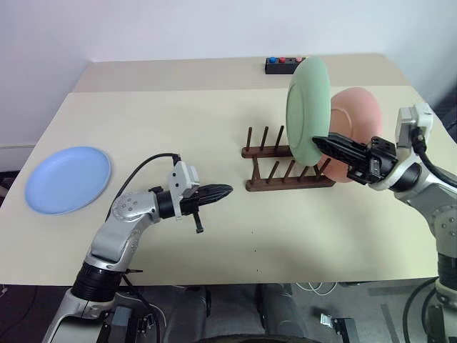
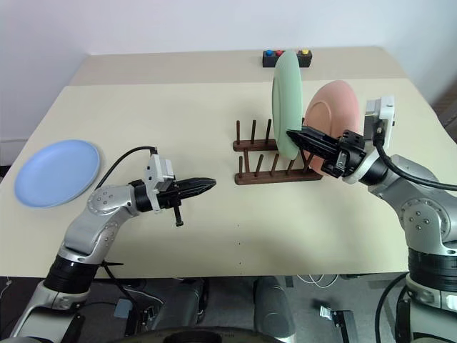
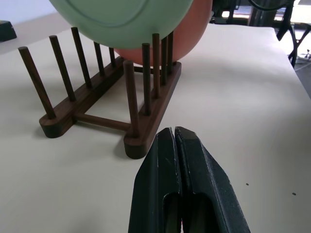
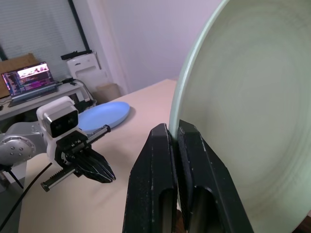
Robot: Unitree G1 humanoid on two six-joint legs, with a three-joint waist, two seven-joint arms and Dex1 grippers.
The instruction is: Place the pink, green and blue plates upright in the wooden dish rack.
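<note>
Right eye view: right gripper [image 2: 300, 139] was clamped on the green plate's [image 2: 286, 103] lower rim, plate held on edge, hanging just above the rack [image 2: 275, 163]. Pink plate [image 2: 334, 118] already stood in the slots at the rack's right end. Green plate looked roughly lined up with the next free gap, though exact alignment was hard to judge. Blue plate [image 1: 68, 179] lay flat near the tabletop's left edge, nearest the left gripper [image 1: 218, 193], which was closed and empty.

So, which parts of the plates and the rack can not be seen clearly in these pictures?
- Pink plate: its near part is hidden behind the green plate and the right gripper in the eye views.
- Rack: its right end is covered by both plates, so the pink plate's slot is unclear.
- Green plate: cut by the edges in both wrist views.
</note>
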